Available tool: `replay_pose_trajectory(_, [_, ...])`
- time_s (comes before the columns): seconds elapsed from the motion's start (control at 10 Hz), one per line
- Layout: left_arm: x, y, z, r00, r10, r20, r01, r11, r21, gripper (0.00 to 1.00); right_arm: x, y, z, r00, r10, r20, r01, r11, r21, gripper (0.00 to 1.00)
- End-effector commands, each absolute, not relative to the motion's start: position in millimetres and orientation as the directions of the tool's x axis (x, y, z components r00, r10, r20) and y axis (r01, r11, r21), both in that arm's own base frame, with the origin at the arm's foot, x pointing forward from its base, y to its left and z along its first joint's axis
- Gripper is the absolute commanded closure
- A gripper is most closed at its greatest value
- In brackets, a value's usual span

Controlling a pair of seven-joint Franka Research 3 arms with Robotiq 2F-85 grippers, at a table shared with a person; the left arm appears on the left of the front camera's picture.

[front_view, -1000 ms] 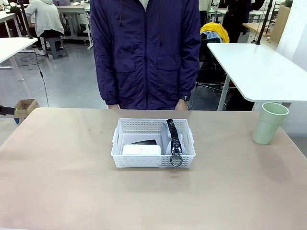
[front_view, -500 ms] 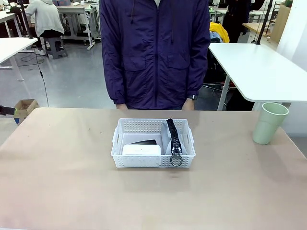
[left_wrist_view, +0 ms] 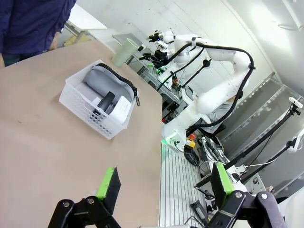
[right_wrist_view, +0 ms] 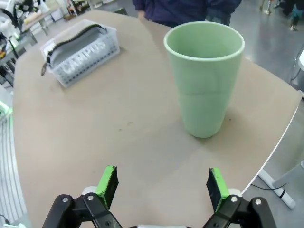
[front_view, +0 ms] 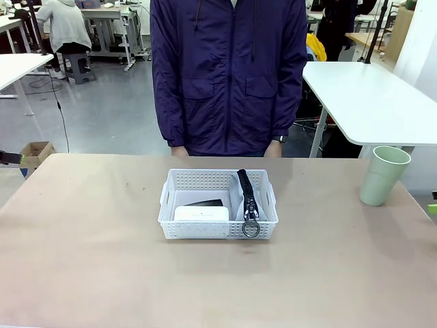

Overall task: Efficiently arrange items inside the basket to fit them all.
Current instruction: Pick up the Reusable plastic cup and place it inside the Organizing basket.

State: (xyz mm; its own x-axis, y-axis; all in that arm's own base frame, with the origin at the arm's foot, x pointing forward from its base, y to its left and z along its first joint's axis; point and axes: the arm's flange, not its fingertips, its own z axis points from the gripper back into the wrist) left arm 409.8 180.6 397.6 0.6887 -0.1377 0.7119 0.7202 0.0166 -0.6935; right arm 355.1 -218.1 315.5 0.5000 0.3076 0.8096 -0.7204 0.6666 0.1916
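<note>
Nearly packed, one cup (front_view: 384, 174) left out.
Matte tan table (front_view: 102, 273); white lattice basket (front_view: 205, 229) at its centre holds a soft grey pouch (left_wrist_view: 100, 78) on edge along the right wall, a white box (front_view: 201, 213) and black stapler (front_view: 205, 203). The smooth, tapered cup stands by the table's right edge: the right gripper (right_wrist_view: 161, 187), jaws wide before it, could nudge it over; the left gripper (left_wrist_view: 165, 183) gapes empty.

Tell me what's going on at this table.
The basket in the middle of the table holds the grey pouch, standing on edge, the small white box and the black stapler behind it. The pale green cup stands upright off to the robot's right, outside the basket. The right gripper is open and faces the cup without touching it. The left gripper is open and empty. The person stands at the far side, handling nothing.
</note>
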Motion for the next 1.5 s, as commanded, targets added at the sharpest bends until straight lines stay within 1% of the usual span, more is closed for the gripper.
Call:
replay_pose_trajectory(0.0, [407.3, 180.2, 399.3, 0.675, -0.146, 0.723, 0.732, 0.016, -0.681, 0.0, 381.4, -215.9, 292.3, 0.46, 0.366, 0.809, -0.736, 0.667, 0.116, 0.0])
replay_pose_trajectory(0.1, [407.3, 180.2, 399.3, 0.675, -0.146, 0.723, 0.732, 0.016, -0.681, 0.0, 395.1, -217.0, 280.8, 0.465, 0.386, 0.797, -0.736, 0.669, 0.105, 0.0])
replay_pose_trajectory(0.2, [407.3, 180.2, 399.3, 0.675, -0.146, 0.723, 0.732, 0.016, -0.681, 0.0, 407.6, -217.8, 268.7, 0.447, 0.398, 0.801, -0.771, 0.625, 0.119, 0.0])
replay_pose_trajectory(0.6, [407.3, 180.2, 399.3, 0.675, -0.146, 0.723, 0.732, 0.016, -0.681, 0.0, 449.9, -217.3, 225.0, 0.372, 0.392, 0.842, -0.816, 0.571, 0.094, 0.0])
replay_pose_trajectory(1.1, [407.3, 180.2, 399.3, 0.675, -0.146, 0.723, 0.732, 0.016, -0.681, 0.0, 465.1, -202.3, 198.8, 0.247, 0.38, 0.891, -0.826, 0.563, -0.011, 0.0])
replay_pose_trajectory(1.4, [407.3, 180.2, 399.3, 0.675, -0.146, 0.723, 0.732, 0.016, -0.681, 0.0, 465.5, -190.2, 197.9, 0.155, 0.344, 0.926, -0.824, 0.562, -0.07, 0.0])
